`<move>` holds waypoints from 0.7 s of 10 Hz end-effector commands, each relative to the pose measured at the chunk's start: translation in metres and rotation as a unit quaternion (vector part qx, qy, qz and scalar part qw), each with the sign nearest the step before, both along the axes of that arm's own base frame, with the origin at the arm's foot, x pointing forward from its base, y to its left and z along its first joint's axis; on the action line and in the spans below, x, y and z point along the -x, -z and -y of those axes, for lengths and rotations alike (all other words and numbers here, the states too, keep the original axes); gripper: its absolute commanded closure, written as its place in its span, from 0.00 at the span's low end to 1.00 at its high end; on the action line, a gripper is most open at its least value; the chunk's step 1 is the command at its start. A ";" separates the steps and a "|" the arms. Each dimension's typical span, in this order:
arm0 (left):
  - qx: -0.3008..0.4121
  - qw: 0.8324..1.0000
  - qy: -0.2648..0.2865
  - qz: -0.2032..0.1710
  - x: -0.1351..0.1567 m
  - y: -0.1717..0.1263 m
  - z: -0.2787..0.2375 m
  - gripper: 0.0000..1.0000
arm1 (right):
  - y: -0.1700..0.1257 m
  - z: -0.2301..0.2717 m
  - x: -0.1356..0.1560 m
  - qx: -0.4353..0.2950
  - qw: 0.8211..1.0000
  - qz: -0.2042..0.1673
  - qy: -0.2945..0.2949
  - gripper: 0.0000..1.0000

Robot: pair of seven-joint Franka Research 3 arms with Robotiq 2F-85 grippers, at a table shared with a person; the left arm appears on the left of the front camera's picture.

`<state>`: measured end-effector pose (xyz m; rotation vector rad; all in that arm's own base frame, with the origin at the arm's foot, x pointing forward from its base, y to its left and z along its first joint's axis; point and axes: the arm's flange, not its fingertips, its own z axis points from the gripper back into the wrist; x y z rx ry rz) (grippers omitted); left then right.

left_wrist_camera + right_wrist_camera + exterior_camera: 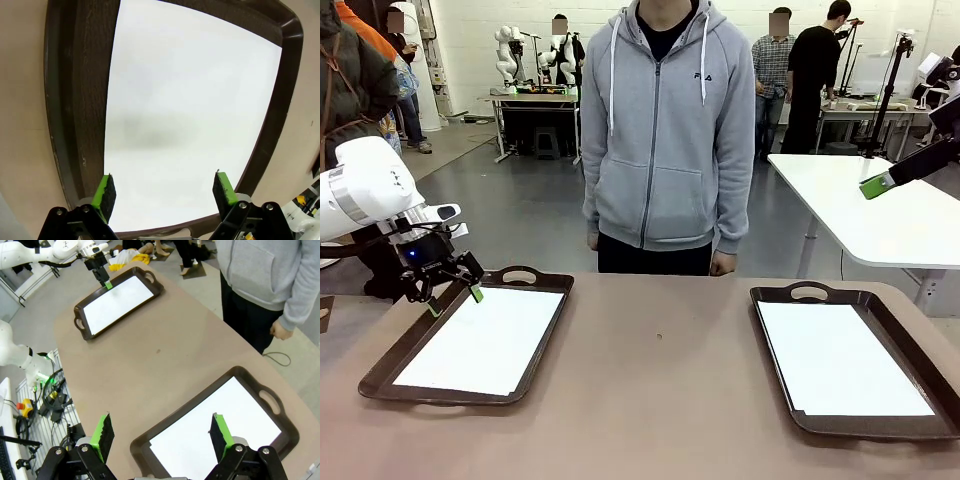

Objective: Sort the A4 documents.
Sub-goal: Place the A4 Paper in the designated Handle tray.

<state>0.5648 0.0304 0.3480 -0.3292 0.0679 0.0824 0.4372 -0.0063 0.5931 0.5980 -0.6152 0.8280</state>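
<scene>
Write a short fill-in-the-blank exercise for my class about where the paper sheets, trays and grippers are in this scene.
1. Each dark brown tray holds a white ____.
2. The left gripper hovers over the tray on the robot's ____ side, its jaws ____.
3. The person in the grey hoodie stands at the ____ side of the table.

Missing words: paper sheet; left; open; far
</scene>
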 end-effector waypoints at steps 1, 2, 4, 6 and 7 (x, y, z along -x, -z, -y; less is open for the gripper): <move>-0.007 1.000 0.008 -0.007 -0.001 0.000 -0.003 0.00 | 0.000 -0.001 0.000 -0.007 1.000 0.003 -0.006 0.00; -0.007 1.000 0.008 -0.007 -0.001 0.000 -0.003 0.00 | 0.000 -0.001 0.000 -0.007 1.000 0.003 -0.006 0.00; -0.007 1.000 0.008 -0.007 -0.001 0.000 -0.003 0.00 | 0.000 -0.001 0.000 -0.007 1.000 0.003 -0.006 0.00; -0.007 1.000 0.008 -0.007 -0.001 0.000 -0.003 0.00 | 0.000 -0.001 0.000 -0.007 1.000 0.003 -0.006 0.00; -0.007 1.000 0.008 -0.007 -0.001 0.000 -0.003 0.00 | 0.000 -0.001 0.000 -0.007 1.000 0.003 -0.006 0.00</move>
